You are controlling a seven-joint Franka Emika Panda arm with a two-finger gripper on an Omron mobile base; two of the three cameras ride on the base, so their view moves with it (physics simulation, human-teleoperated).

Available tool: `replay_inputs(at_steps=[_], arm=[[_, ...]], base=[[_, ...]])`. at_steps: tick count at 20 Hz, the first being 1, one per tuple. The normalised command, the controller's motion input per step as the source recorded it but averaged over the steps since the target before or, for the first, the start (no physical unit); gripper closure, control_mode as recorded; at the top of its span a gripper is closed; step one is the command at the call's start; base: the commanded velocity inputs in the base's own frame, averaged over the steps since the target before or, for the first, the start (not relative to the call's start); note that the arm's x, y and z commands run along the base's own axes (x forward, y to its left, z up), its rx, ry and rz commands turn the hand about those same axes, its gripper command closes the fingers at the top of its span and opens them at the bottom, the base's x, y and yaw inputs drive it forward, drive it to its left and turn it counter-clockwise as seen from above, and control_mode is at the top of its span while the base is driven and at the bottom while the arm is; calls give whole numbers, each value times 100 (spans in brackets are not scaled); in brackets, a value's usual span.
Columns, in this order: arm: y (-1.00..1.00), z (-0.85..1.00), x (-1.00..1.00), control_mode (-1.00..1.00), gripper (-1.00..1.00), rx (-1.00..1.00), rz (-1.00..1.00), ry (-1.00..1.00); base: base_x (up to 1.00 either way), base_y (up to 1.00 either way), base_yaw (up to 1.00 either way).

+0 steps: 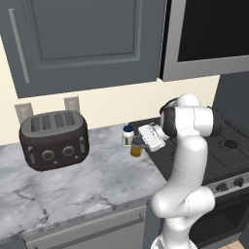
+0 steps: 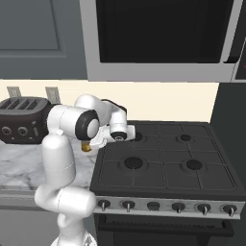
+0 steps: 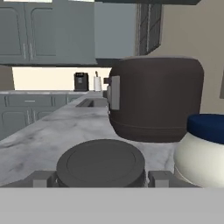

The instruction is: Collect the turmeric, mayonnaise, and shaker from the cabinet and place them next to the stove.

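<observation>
The turmeric (image 1: pixel 137 151), an amber jar with a dark lid, stands at counter level just left of the stove (image 1: pixel 228 146), and my gripper (image 1: pixel 138 144) is shut on it from the stove side. In the hand view its dark lid (image 3: pixel 100 164) sits tight between my two fingertips (image 3: pixel 101 178). The mayonnaise (image 1: pixel 128 136), white with a blue lid, stands right beside the turmeric, close at the right of the hand view (image 3: pixel 203 148). From the right base, a sliver of the turmeric (image 2: pixel 86 148) peeks out below my forearm. The cabinet (image 1: pixel 82 44) hangs above with its doors closed. The shaker is out of view.
A black four-slot toaster (image 1: pixel 53 140) stands on the marble counter (image 1: pixel 97 185) to the left of the jars and looms behind them in the hand view (image 3: pixel 155 98). The stove's burners (image 2: pixel 163 158) lie to the right, under a microwave (image 2: pixel 158 38).
</observation>
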Motion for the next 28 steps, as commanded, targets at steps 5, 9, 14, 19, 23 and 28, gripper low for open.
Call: replay_inputs(at_steps=[5,9,14,19,23,28], arm=[[0,0,-6,-100,100,-1,-2,0],[0,-1,0,-100,100,-2,-3,1],[4,-12,0,-100,-100,-5,-2,4],[2,-7,0,-100,-100,-3,-1,1],[0,0,0,-100,-100,0,0,0],[-2,3,-25,-100,-100,0,0,-6]], base=[[0,0,0],[0,0,0],[0,0,0],[0,0,0],[0,0,0],[0,0,0]])
